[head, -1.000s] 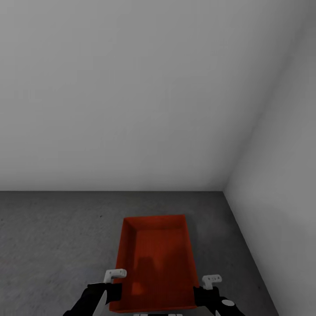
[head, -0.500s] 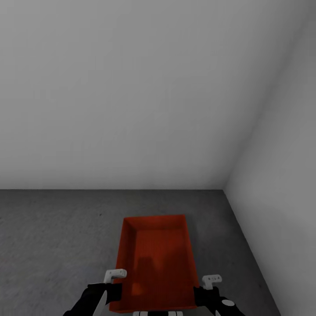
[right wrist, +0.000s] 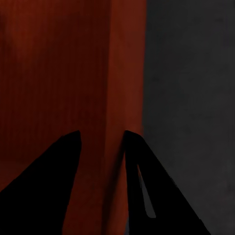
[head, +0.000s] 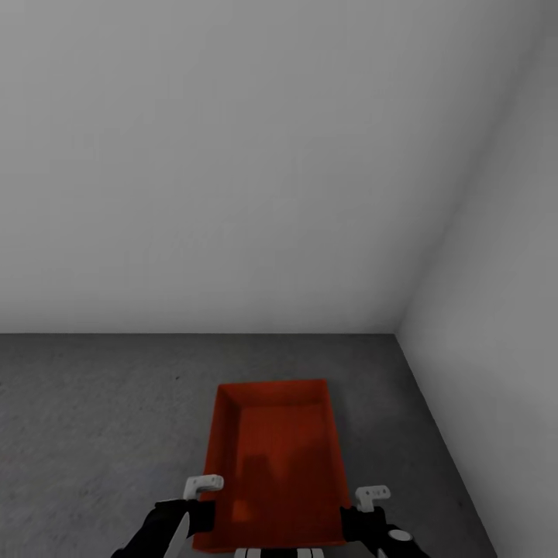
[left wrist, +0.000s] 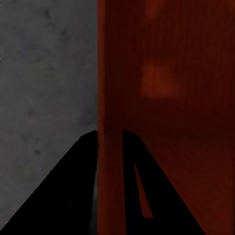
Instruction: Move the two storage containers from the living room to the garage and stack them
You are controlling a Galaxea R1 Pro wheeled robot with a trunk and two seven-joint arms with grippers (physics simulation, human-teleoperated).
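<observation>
While both arms reach down from the bottom of the head view, one rust-red storage container [head: 275,457] sits between them. It is an open box with smooth walls, and its long side points away from the robot toward the far wall [head: 232,170]. It is over the dark grey floor [head: 93,418] of the garage, near the corner where the far wall meets the side wall [head: 504,310]. I cannot tell if the box rests on the floor or is held just above it.

The left gripper [left wrist: 110,142] has the box's left wall between its two black fingers [left wrist: 73,191], one outside and one inside. They look clamped on that wall. In the head view the left gripper [head: 203,486] is at the near left edge of the box.

The right gripper [right wrist: 102,139] has the box's right wall between its fingers [right wrist: 49,181] the same way, and they look clamped too. In the head view the right gripper [head: 372,494] is at the near right edge of the box.
</observation>
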